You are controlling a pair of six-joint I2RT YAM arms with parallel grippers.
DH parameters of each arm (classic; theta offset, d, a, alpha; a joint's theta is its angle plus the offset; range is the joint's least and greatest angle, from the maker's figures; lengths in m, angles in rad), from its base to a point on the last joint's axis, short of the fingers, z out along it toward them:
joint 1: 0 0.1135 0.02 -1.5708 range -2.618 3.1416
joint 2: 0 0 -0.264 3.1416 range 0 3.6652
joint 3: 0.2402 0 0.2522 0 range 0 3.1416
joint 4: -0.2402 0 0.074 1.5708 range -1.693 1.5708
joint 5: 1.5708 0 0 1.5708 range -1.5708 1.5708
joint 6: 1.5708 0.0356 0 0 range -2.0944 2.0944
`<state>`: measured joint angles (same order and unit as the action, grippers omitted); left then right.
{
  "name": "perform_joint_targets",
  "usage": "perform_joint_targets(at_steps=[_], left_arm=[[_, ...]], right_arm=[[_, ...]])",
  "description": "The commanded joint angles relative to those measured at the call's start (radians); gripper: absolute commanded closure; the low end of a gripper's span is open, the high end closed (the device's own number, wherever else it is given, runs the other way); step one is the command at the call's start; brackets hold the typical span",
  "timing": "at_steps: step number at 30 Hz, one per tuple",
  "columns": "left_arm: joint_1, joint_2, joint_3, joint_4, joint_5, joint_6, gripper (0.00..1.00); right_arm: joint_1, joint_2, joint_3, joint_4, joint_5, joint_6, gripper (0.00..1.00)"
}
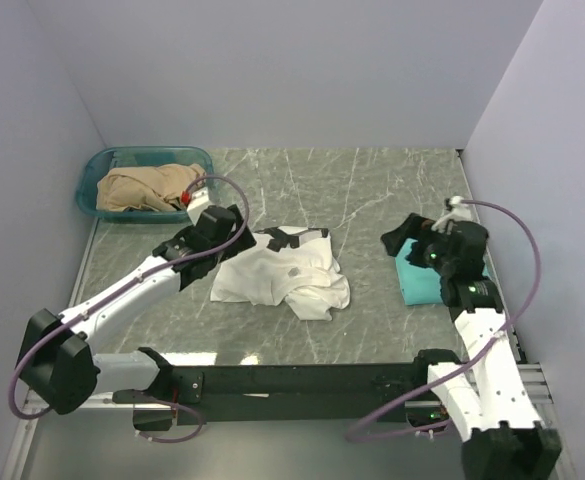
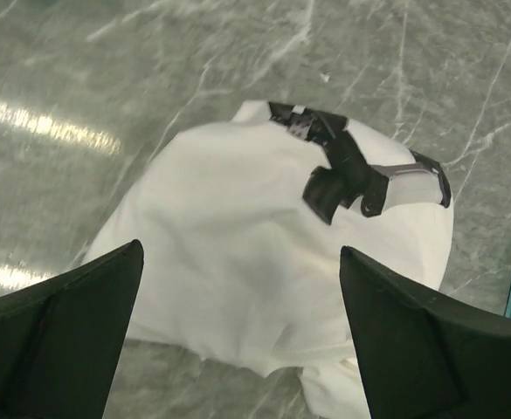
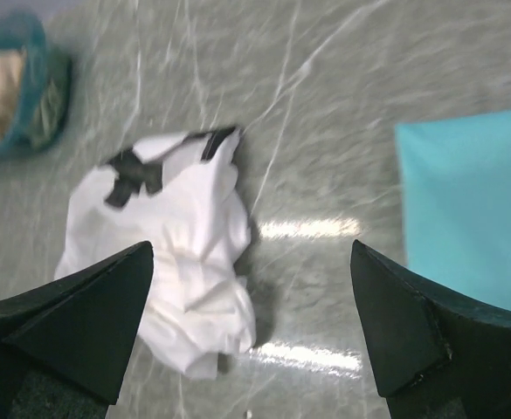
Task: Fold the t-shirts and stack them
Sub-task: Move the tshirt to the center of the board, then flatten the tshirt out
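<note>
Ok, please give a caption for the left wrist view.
Open left claw above crumpled white t-shirt on marbled table.

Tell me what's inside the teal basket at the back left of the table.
The teal basket holds a crumpled tan cloth that fills most of it. Anything beneath the cloth, and the basket's floor, is covered.

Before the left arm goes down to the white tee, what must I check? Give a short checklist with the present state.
1. The left pincer is open: ok, fingers wide apart.
2. It is over the white tee: ok, the cloth shows between its fingers.
3. The white tee lies flat for folding: not ok, it is crumpled.
4. The teal tee is flat and apart from the white tee: ok.
5. The right pincer is open and holds nothing: ok.
6. The beige cloth in the basket is a tee: cannot tell.
</note>
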<state>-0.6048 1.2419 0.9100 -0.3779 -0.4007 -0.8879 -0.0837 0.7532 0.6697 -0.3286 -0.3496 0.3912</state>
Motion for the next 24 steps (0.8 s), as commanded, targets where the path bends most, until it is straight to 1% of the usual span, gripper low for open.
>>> perform_joint_targets(at_steps=[1, 3, 4, 5, 6, 7, 8, 11, 15, 17, 19, 22, 24], left_arm=[[-0.003, -0.116, -0.051, -0.030, -0.046, -0.117, 0.01], [-0.003, -0.143, -0.091, -0.067, -0.030, -0.169, 0.01], [-0.001, -0.171, -0.136, -0.072, -0.012, -0.177, 0.00], [-0.003, -0.185, -0.184, -0.088, 0.025, -0.196, 0.01], [-0.003, -0.197, -0.184, -0.088, 0.046, -0.200, 0.01], [-0.003, -0.222, -0.235, -0.092, 0.066, -0.206, 0.01], [-0.003, -0.231, -0.259, -0.093, 0.080, -0.218, 0.01], [-0.003, -0.237, -0.336, -0.092, 0.103, -0.259, 0.01], [-0.003, -0.200, -0.364, -0.047, 0.115, -0.273, 0.01], [-0.001, -0.161, -0.356, -0.055, 0.076, -0.290, 0.01], [0.017, -0.121, -0.353, -0.036, 0.080, -0.290, 0.01], [0.056, -0.078, -0.362, 0.034, 0.106, -0.258, 0.00], [0.077, -0.055, -0.352, 0.053, 0.125, -0.237, 0.01]], right_arm=[[0.206, 0.063, 0.059, -0.041, 0.200, -0.032, 0.00], [0.260, 0.089, 0.062, -0.050, 0.213, -0.022, 0.00], [0.278, 0.107, 0.057, -0.053, 0.196, -0.009, 0.00], [0.320, 0.116, 0.042, -0.052, 0.186, 0.001, 0.00], [0.338, 0.117, 0.031, -0.052, 0.179, 0.001, 0.00], [0.355, 0.120, 0.019, -0.049, 0.175, 0.018, 0.00], [0.393, 0.121, -0.007, -0.047, 0.163, 0.026, 0.00], [0.444, 0.138, -0.060, -0.049, 0.161, 0.057, 0.01], [0.467, 0.170, -0.119, -0.024, 0.140, 0.089, 0.04], [0.476, 0.185, -0.139, -0.004, 0.129, 0.094, 0.05], [0.484, 0.215, -0.147, 0.022, 0.123, 0.097, 0.05], [0.492, 0.265, -0.151, 0.049, 0.115, 0.094, 0.05], [0.499, 0.306, -0.145, 0.072, 0.109, 0.090, 0.06]])
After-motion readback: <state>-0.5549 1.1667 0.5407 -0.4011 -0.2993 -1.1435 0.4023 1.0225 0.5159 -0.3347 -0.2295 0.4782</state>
